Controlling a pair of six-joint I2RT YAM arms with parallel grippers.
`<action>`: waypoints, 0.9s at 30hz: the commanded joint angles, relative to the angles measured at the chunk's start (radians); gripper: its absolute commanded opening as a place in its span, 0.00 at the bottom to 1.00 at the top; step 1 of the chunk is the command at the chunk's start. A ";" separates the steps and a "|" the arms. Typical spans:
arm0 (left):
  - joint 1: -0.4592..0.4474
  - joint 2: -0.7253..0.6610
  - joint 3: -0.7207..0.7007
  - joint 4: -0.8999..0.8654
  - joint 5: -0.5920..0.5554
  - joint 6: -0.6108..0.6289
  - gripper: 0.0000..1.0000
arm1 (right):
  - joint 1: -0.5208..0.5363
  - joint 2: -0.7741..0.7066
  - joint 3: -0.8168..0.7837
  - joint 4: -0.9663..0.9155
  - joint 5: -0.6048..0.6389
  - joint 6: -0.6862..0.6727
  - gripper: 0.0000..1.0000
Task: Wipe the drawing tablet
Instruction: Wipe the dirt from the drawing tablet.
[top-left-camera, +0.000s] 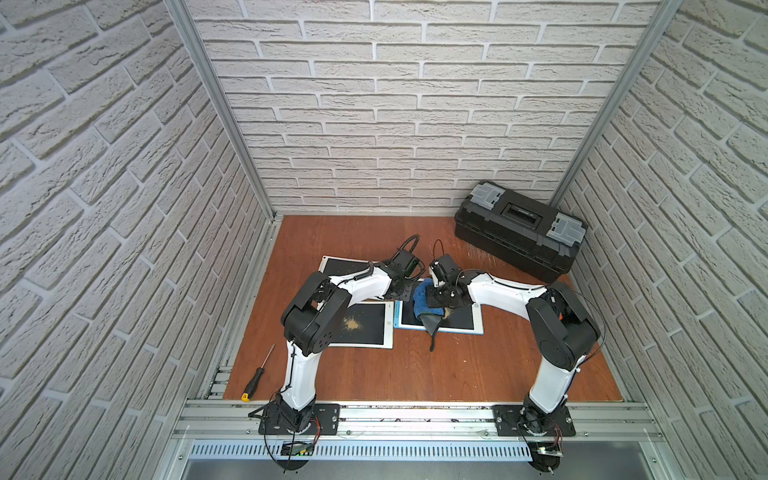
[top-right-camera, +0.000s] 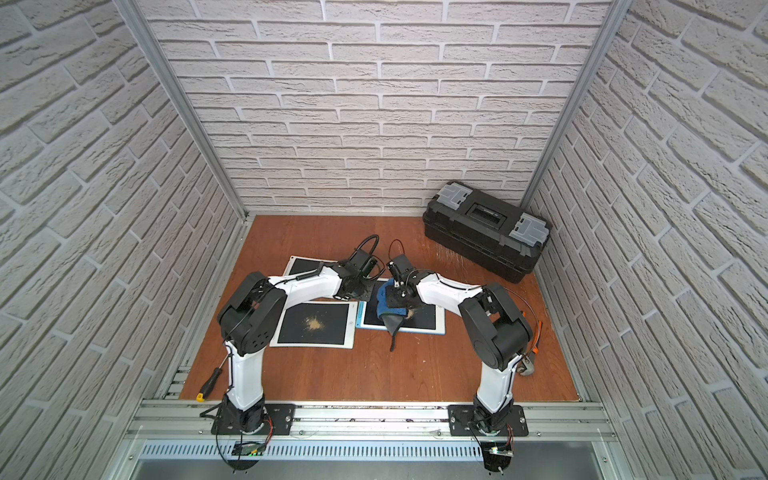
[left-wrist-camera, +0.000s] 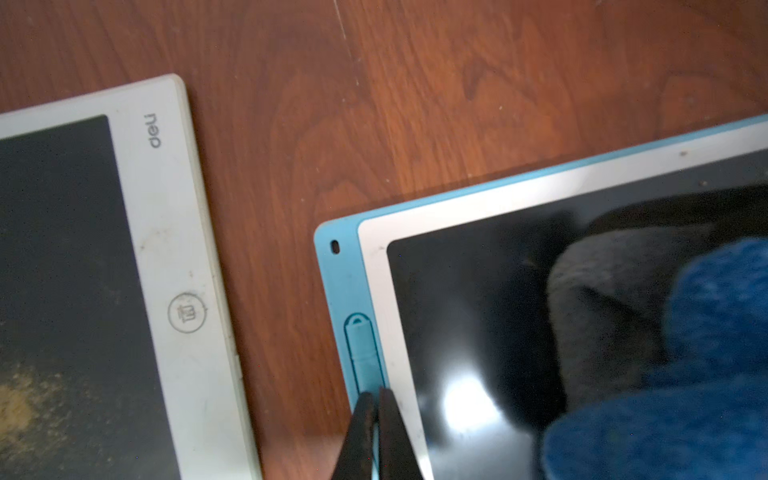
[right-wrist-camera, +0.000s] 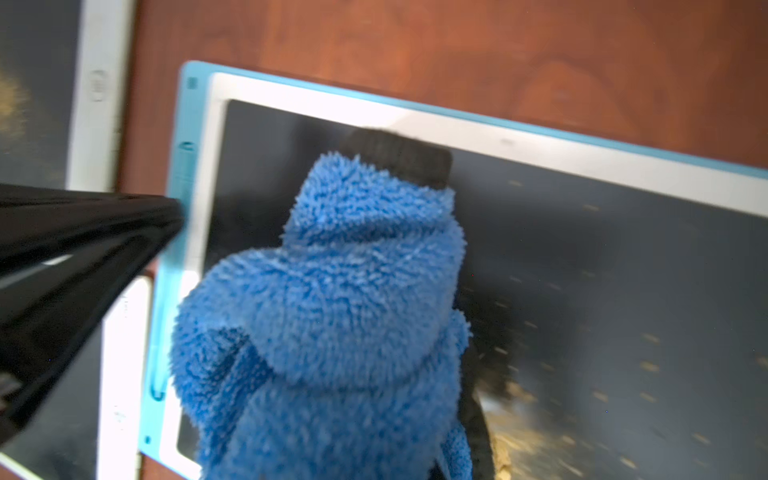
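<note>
Sawdust (right-wrist-camera: 513, 436) sits beside the cloth (right-wrist-camera: 332, 311) on the blue-framed tablet (right-wrist-camera: 602, 270), mid-tabletop (top-right-camera: 374, 374). Right gripper (top-right-camera: 400, 296) is clamped on the cloth; left gripper (left-wrist-camera: 376, 401), closed, pins the tablet's rim. Slipping tips could let the tablet skid, scattering dust.

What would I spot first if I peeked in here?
The fluffy blue cloth pops out. It lies on the blue-framed drawing tablet in the middle of the table, under the right gripper. Beside it, the white drawing tablet has a little pile of tan crumbs on its screen. A big black toolbox sits in the far corner.
</note>
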 joint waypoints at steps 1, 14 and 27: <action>-0.001 0.126 -0.082 -0.150 0.035 0.006 0.07 | -0.040 -0.013 -0.059 -0.108 0.112 0.012 0.02; 0.003 0.115 -0.089 -0.147 0.035 0.009 0.07 | -0.172 -0.130 -0.156 -0.166 0.232 0.016 0.02; 0.004 0.101 -0.093 -0.148 0.037 0.012 0.07 | -0.334 -0.334 -0.176 -0.342 0.526 0.140 0.02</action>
